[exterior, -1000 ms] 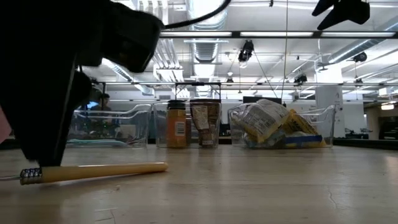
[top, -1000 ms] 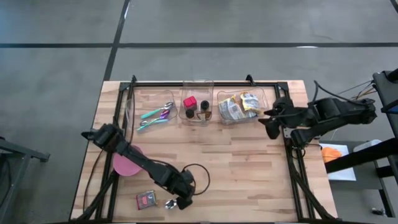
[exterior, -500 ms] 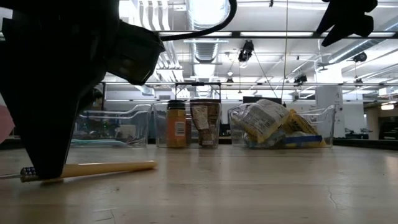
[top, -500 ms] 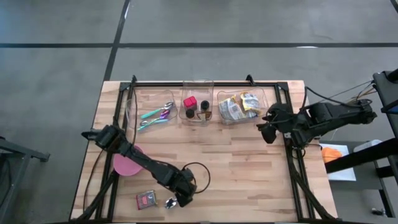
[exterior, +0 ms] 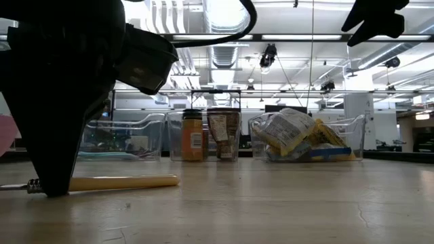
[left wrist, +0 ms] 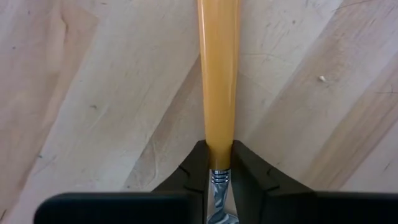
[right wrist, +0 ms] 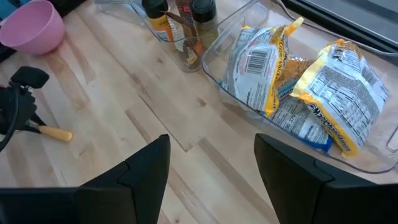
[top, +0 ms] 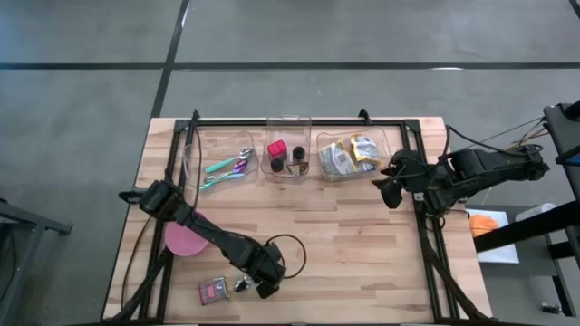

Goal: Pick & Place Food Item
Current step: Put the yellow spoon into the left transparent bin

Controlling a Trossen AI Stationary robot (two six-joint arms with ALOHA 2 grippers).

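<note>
- Left gripper [left wrist: 219,163] low at the table's near edge, fingers clamped on the handle of a yellow-handled utensil [left wrist: 219,74], next to the metal neck; handle lies flat on the wood.
- Right gripper [right wrist: 211,163] held high near the right bin, fingers apart, holding nothing.
- Food packets [top: 349,152] sit in the right clear bin [top: 391,145]; jars [top: 285,156] in the middle bin, cutlery [top: 227,167] in the left one.
- Table [top: 362,244]: pale wood planks, black frame rails. Pink bowl [top: 184,239] and a small packet [top: 214,290] near the left arm.
- Room: grey floor; ceiling lights and ducts beyond the table.
</note>
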